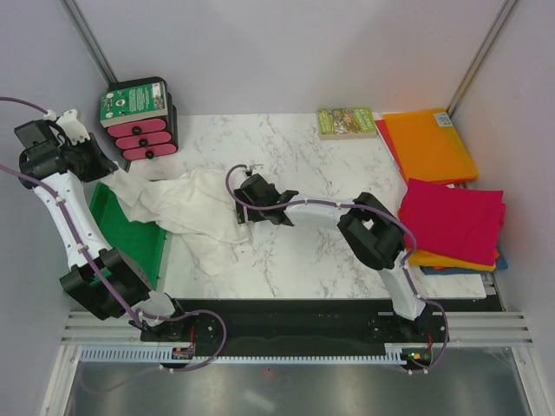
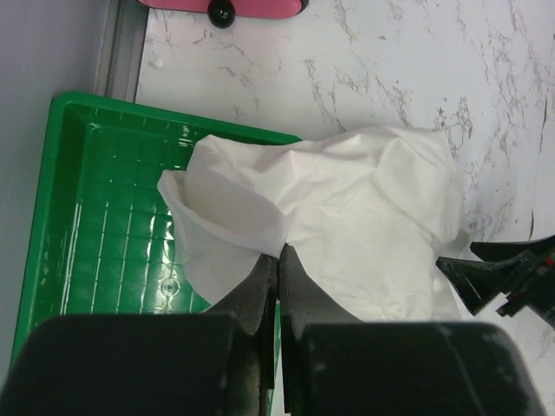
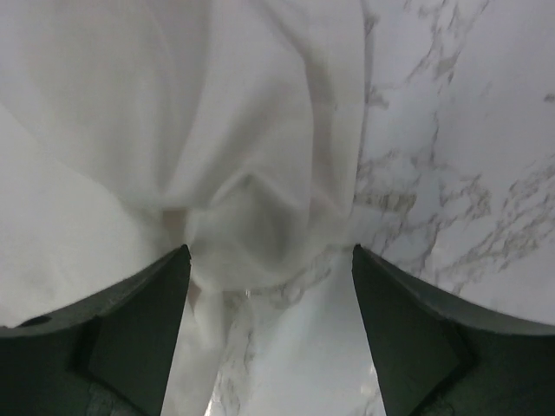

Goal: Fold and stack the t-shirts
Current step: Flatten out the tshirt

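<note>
The thin white t-shirt [image 1: 186, 215] lies crumpled at the table's left, partly over the green tray [image 1: 130, 234]. My left gripper [image 1: 120, 180] is shut on a fold of the shirt's left edge [image 2: 279, 251], above the tray [image 2: 95, 217]. My right gripper [image 1: 238, 211] is open at the shirt's right edge, with bunched white cloth [image 3: 217, 130] lying between its spread fingers [image 3: 156, 295]. A folded magenta shirt [image 1: 453, 218] lies on top of orange and blue ones at the right. A folded orange shirt [image 1: 429, 143] lies at the back right.
A small green-covered book [image 1: 345, 121] lies at the back middle. A black drawer unit with pink fronts [image 1: 139, 117] stands at the back left. The right gripper's tip [image 2: 503, 277] shows in the left wrist view. Walls enclose the left, back and right.
</note>
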Controlling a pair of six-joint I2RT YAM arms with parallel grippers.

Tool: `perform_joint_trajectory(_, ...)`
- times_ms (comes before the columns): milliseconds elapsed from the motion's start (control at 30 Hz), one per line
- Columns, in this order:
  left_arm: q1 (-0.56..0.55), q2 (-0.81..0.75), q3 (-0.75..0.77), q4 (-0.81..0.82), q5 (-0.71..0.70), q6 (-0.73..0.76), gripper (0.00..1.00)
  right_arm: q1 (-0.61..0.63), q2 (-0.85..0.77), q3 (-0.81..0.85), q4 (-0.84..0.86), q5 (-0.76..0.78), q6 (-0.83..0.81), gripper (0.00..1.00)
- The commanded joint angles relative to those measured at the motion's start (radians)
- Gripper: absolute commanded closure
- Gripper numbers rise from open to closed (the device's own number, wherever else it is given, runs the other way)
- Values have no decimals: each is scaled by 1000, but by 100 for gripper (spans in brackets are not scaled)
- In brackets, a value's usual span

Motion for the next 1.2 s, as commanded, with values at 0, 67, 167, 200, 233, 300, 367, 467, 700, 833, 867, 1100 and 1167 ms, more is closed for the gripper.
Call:
perform_joint_trajectory(0, 1, -48, -24, 21, 50, 32, 98, -15, 62, 96, 2, 26, 33, 17)
perform_joint_trajectory(67, 0, -55, -33, 23, 47, 41, 98, -32, 91, 113, -5, 25, 54, 19)
perform_joint_trajectory(167, 1, -61, -43, 23, 38, 55, 98, -47, 120, 139, -24, 20, 73, 31)
perform_joint_trajectory(200, 1, -62, -46, 23, 35, 60, 98, -50, 122, 139, -28, 23, 76, 39)
perform_joint_trajectory(233, 1, -64, -52, 24, 35, 64, 98, -56, 122, 138, -37, 26, 80, 52)
perform_joint_trajectory(300, 1, -68, -59, 24, 36, 67, 98, -64, 116, 118, -53, 23, 89, 94)
perform_joint_trajectory(367, 1, -71, -72, 24, 41, 70, 98, -79, 71, 73, -70, 40, 76, 100)
perform_joint_trajectory(467, 1, -76, -66, 24, 53, 69, 98, -110, -82, 39, -80, 152, -8, 100)
perform_joint_trajectory(700, -11, -45, 277, -19, 179, -47, 98, -276, -484, 278, -204, 314, -224, 100)
perform_joint_trajectory(833, -11, -62, 388, -23, 237, -106, 98, -276, -652, 316, -280, 388, -285, 100)
perform_joint_trajectory(867, -13, -68, 384, -22, 264, -115, 98, -276, -686, 247, -283, 387, -286, 100)
perform_joint_trajectory(1100, -22, -76, 107, -17, 245, -82, 98, -276, -903, -160, -289, 431, -233, 100)
perform_joint_trajectory(1167, -20, -99, 48, -16, 219, -42, 98, -276, -940, -239, -289, 428, -219, 100)
